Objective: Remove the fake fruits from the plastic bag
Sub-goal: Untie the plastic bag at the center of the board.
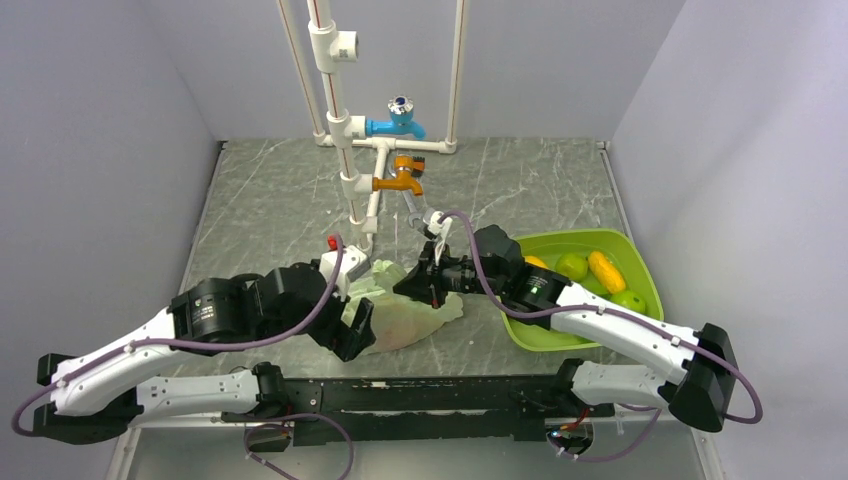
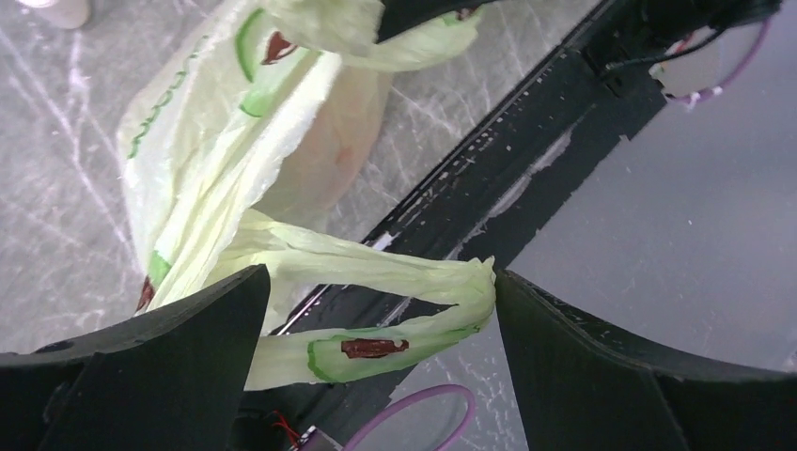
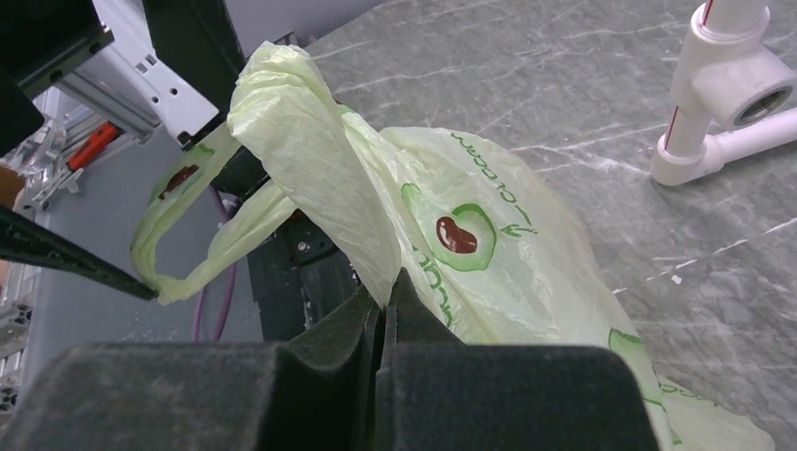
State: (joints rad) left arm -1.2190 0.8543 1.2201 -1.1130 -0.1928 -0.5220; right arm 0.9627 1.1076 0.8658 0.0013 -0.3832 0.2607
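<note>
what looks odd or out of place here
Nothing spilled or damaged. The plastic bag is held up by its top, a loop handle strung across the open left gripper, and the right gripper is shut on a fold of it.

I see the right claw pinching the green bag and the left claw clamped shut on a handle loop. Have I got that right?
No. The left gripper is open: the left wrist view shows its fingers spread wide either side of a handle loop of the plastic bag. The right gripper does pinch the bag.
</note>
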